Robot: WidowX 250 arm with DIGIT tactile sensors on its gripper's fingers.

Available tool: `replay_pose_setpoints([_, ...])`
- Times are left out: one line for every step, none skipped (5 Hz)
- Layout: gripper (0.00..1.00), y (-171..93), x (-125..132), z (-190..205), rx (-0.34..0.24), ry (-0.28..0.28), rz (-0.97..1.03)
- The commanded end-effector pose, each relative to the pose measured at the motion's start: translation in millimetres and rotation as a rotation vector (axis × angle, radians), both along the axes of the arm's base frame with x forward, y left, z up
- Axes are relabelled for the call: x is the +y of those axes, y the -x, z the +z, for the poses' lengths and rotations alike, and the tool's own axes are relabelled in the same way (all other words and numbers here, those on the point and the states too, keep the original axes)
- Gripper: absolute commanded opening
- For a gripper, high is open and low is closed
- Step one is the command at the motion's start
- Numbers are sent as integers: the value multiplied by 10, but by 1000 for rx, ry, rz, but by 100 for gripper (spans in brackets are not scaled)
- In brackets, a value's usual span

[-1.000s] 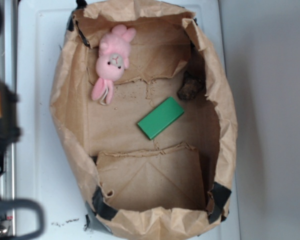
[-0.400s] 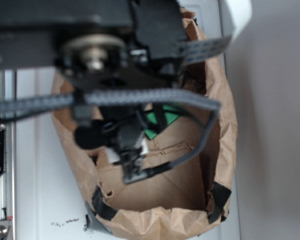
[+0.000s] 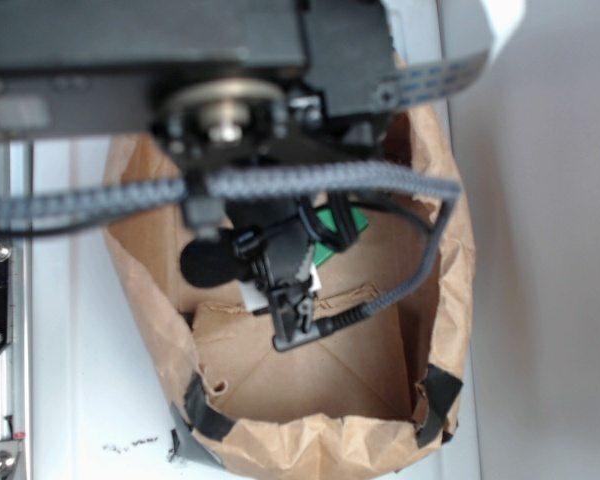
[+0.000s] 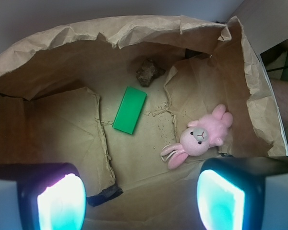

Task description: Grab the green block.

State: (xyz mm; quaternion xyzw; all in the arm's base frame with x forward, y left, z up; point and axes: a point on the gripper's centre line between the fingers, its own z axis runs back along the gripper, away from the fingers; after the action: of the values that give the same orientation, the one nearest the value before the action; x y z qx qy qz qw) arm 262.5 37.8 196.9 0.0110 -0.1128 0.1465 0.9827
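Ahead of the hand [image 4: 139,201], left of centre, the green block [image 4: 130,109] lies flat on the bag [image 4: 134,33] floor; fingers spread wide, holding nothing, apparently ready to descend.

In the exterior view the blurred arm [image 3: 230,110] covered most of the paper bag [image 3: 310,440], and the green block [image 3: 332,222] showed only as a sliver behind the cables. The wrist view cut both fingers [image 4: 60,201] off at the bottom edge, so the jaws' spread was perhaps wide.

A white tabletop [image 3: 90,400] meets a plain grey surface [image 3: 550,300].
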Motion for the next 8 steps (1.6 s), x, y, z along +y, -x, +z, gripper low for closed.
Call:
replay_pose_setpoints([100,-30,53,150,-41,-6,3])
replay_pose_setpoints([100,-30,53,150,-41,-6,3])
replay_pose_setpoints([100,-192,103,40,-36,3,147])
replay_pose_setpoints([100,-322,163,-136,-63,12,300])
replay_pose_setpoints([100,-381,204,-316,-90,62,377])
replay_pose_setpoints([100,-376,288,-512,-90,82,391])
replay_pose_setpoints([100,-376,288,-512,-90,82,391])
replay_pose_setpoints([100,-376,288,-512,-90,82,391])
